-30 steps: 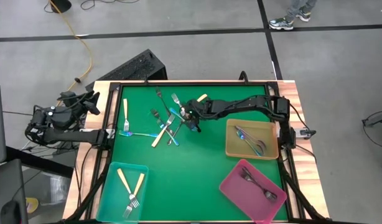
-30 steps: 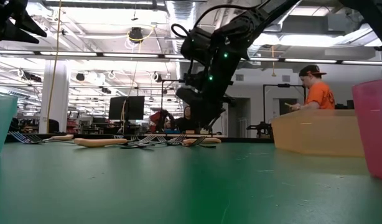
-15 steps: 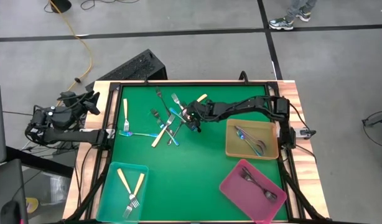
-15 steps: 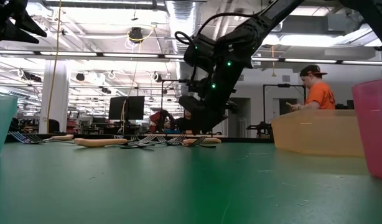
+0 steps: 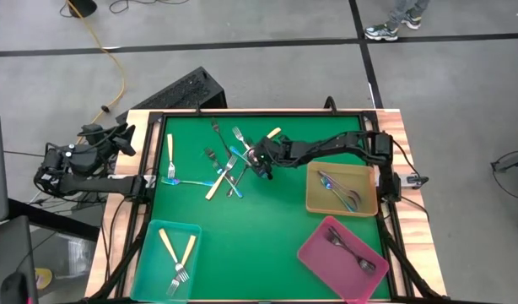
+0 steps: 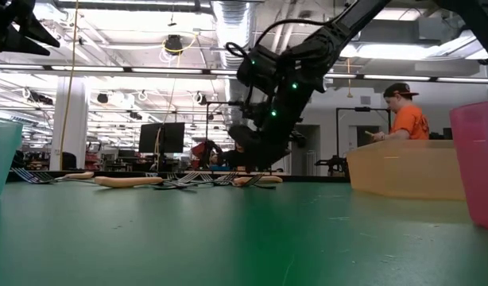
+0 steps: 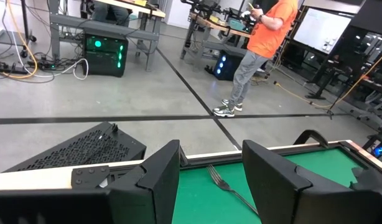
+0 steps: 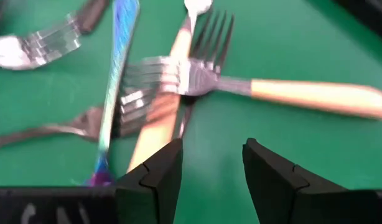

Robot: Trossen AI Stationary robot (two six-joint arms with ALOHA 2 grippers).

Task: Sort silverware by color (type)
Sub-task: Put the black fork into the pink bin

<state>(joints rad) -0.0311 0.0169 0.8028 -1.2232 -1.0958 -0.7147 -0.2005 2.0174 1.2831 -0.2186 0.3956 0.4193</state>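
Over green mat (image 5: pixel 267 219) centre, toward 12 o'clock: right gripper (image 5: pixel 261 160), fingers parted, empty, above tangled slim forks (image 5: pixel 225 169). Cream-handled fork (image 8: pixel 253 87) beneath, long axis 2-to-8, tines toward 8. Left gripper (image 7: pixel 209 180) parked off mat's 9 o'clock edge, fingers apart, empty.
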